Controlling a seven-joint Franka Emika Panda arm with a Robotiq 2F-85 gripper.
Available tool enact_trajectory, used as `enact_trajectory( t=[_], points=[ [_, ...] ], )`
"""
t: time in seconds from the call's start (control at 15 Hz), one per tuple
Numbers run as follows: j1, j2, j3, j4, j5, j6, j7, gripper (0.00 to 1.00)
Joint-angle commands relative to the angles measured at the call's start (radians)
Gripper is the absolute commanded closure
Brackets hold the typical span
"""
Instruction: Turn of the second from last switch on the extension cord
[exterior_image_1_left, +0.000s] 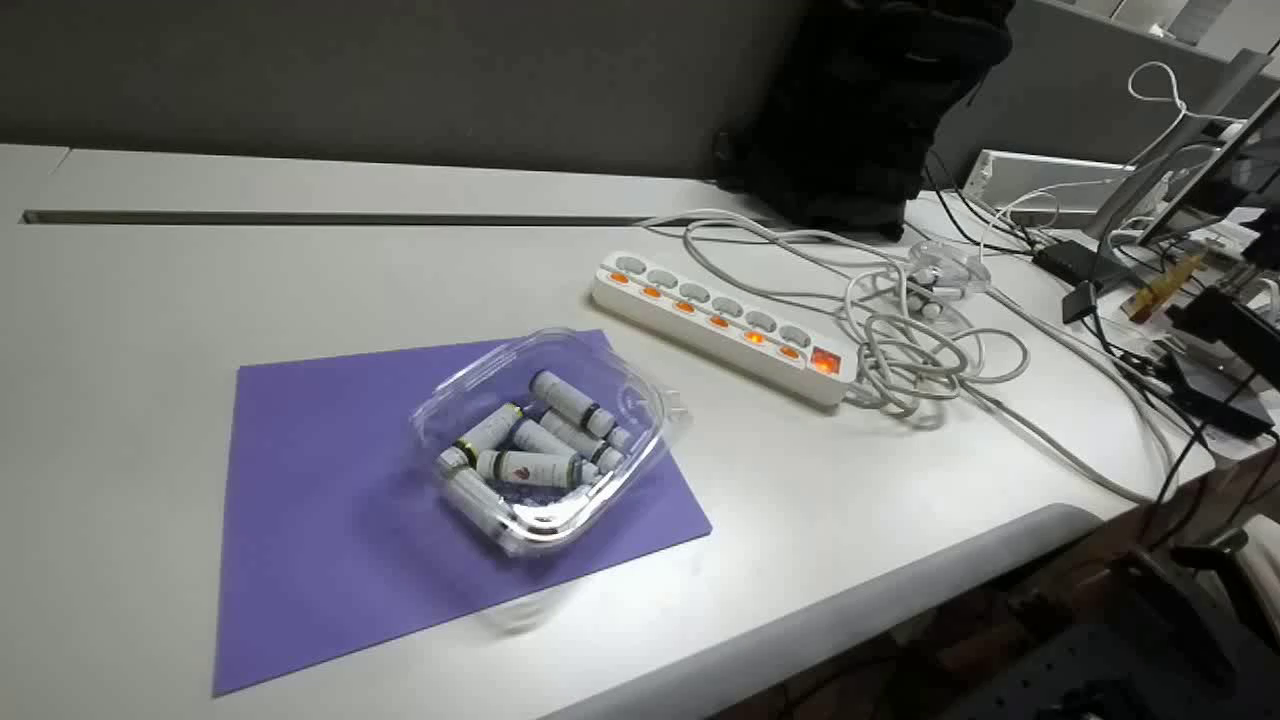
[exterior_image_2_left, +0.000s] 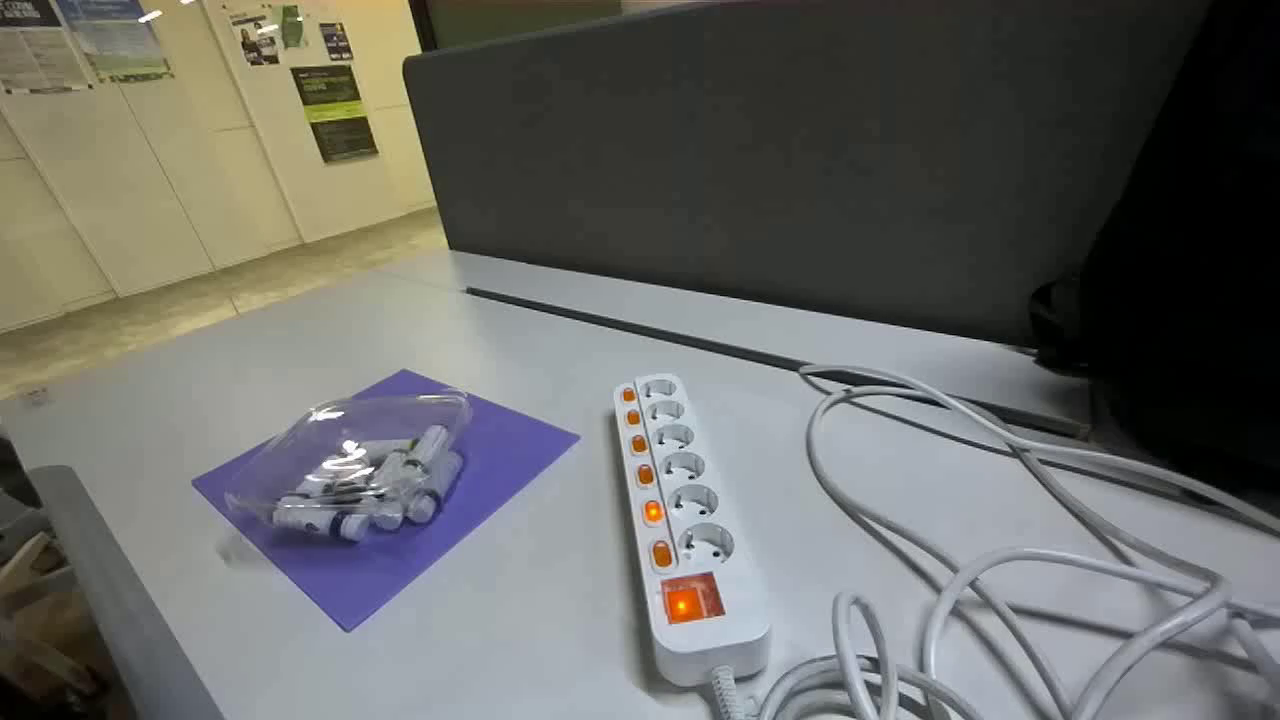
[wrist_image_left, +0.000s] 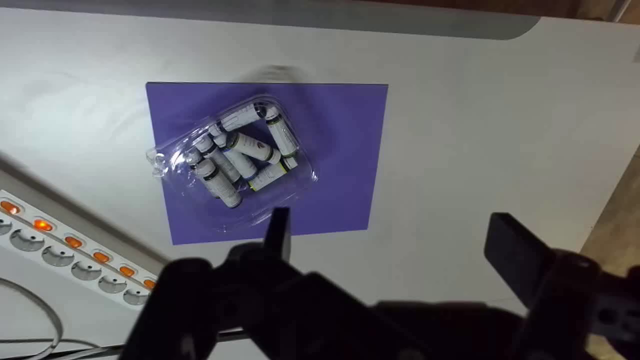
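In the wrist view, we observe the end effector (wrist_image_left: 395, 240) spread apart. There, we locate the extension cord (wrist_image_left: 77, 256) on the desk (wrist_image_left: 465, 140) at eight o'clock from the purple mat (wrist_image_left: 347, 150). We note one small switch (exterior_image_2_left: 653, 511) brightly lit.

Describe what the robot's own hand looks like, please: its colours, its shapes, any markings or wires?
In the wrist view, the gripper looks black or nearly so. It has two chunky, jointed fingers with rounded knuckles and flat, squared-off tips. It shows dark and blurred there, so I can't make out any markings or cables on it. The arm itself can't be made out.
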Motion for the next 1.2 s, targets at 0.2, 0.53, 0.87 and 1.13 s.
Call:
enact_trajectory(
  t=[0.2, 0.53, 0.87, 1.13],
  points=[
    [0.002, 0.000, -0.003, 0.002, -0.003, -0.003, 0.002, 0.00],
    [0.002, 0.000, -0.003, 0.002, -0.003, -0.003, 0.002, 0.00],
    [-0.027, 0.001, 0.010, -0.009, -0.018, 0.034, 0.024, 0.00],
    [-0.097, 0.023, 0.000, -0.053, -0.044, 0.157, 0.037, 0.00]
  ],
)
